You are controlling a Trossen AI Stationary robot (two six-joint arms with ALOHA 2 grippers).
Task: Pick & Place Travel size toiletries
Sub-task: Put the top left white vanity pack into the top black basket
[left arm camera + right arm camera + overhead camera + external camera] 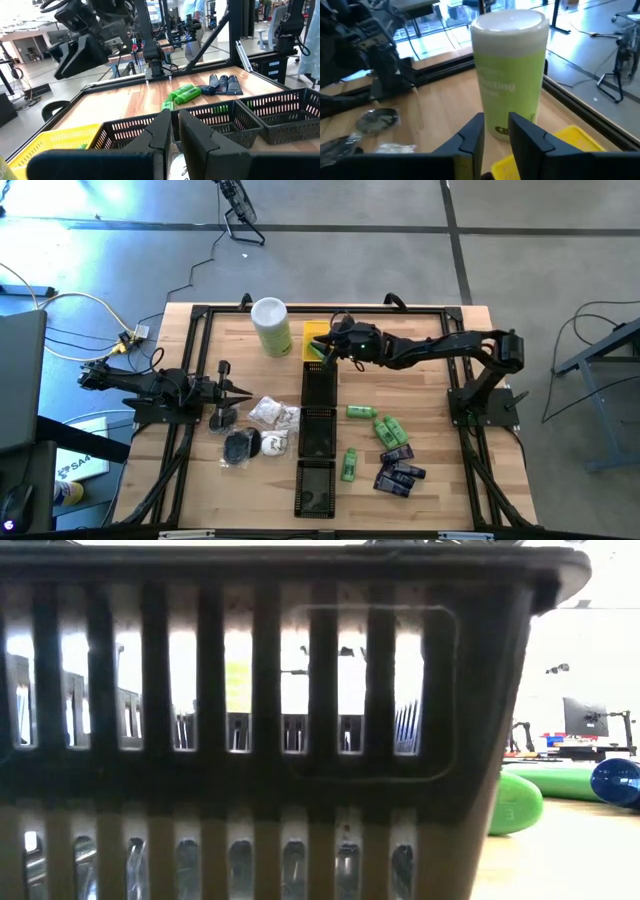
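Note:
My right gripper [328, 345] [496, 130] hovers over the yellow tray [312, 333] at the table's far middle. Its fingers stand a narrow gap apart with nothing between them, pointing at the tall pale-green canister [510, 70]. A bit of green [317, 351] shows in that tray, below the fingers. More green bottles [385, 428], dark blue packets [398, 473], white wrapped pieces [272, 415] and black pucks [240, 446] lie flat on the wood. My left gripper [242, 392] [174, 135] waits shut at the left, level above the table.
Three black slotted trays [318, 430] run in a column from the yellow tray toward the near edge. The canister [271, 327] stands left of the yellow tray. In the low view a black tray wall [260, 740] fills most of the picture.

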